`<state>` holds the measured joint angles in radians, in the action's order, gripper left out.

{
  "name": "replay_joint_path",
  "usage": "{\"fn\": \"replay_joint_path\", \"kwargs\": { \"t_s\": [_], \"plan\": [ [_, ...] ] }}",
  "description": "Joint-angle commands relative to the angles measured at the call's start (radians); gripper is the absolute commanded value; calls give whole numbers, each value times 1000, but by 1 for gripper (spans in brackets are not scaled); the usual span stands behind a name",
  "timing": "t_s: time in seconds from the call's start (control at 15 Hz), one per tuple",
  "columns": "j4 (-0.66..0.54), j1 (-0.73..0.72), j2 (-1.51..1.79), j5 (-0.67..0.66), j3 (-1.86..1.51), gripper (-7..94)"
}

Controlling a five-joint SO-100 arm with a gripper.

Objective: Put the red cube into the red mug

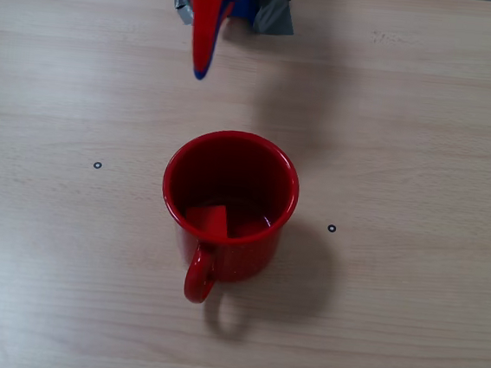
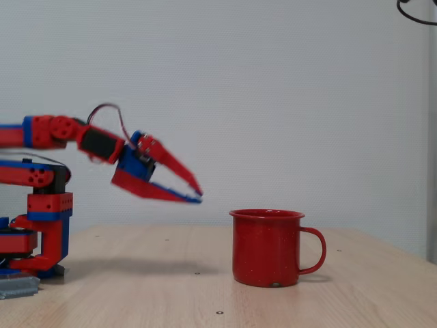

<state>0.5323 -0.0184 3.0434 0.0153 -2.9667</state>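
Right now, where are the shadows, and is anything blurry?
In the overhead fixed view, the red mug throws a soft shadow to its right and below, and the gripper looks slightly blurred. In the side fixed view, a faint shadow lies on the table under the arm; the mug looks sharp.

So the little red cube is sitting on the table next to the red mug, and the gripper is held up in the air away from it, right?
Not quite. The red cube lies inside the red mug, on its bottom, as the fixed view from above shows. The rest holds: the gripper is up in the air, away from the mug.
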Motion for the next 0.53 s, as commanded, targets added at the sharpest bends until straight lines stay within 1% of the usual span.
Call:
{"fn": "replay_joint_path", "kwargs": {
  "t_s": [0.0,0.13,0.27,0.33,0.47],
  "plan": [
    [118,-32,124,-3,-9,0],
    [146,-29,195,-3,-77,0],
    [202,-40,245,-9,-120,0],
    [268,-60,267,-14,-120,0],
    [353,-84,279,-38,-135,0]
  ]
}}
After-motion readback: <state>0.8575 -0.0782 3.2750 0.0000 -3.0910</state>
